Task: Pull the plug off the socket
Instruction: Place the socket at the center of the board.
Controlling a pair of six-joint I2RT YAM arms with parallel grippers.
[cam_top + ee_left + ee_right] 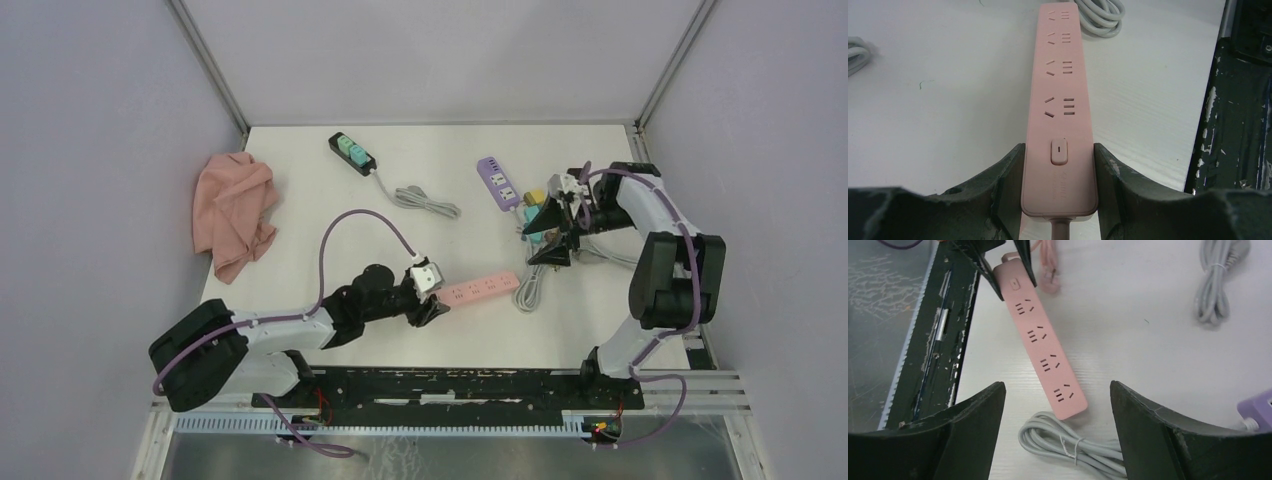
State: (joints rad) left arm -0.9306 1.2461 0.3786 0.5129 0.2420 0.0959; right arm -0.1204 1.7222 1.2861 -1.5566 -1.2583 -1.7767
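Looking down from the top camera, we saw the pink power strip (482,289) lying at frame centre, its left end clenched in the left gripper (432,302). The right gripper (548,238) hung to its upper right. On the left wrist camera, both fingers (998,185) pressed the strip's sides by its switch (1059,151). On the right wrist camera, that gripper's jaws stood spread wide, holding nothing, above the strip's far end and a coiled grey cable (1068,445); a pink plug (1050,282) lay on the table (1148,340) beside the strip at upper centre.
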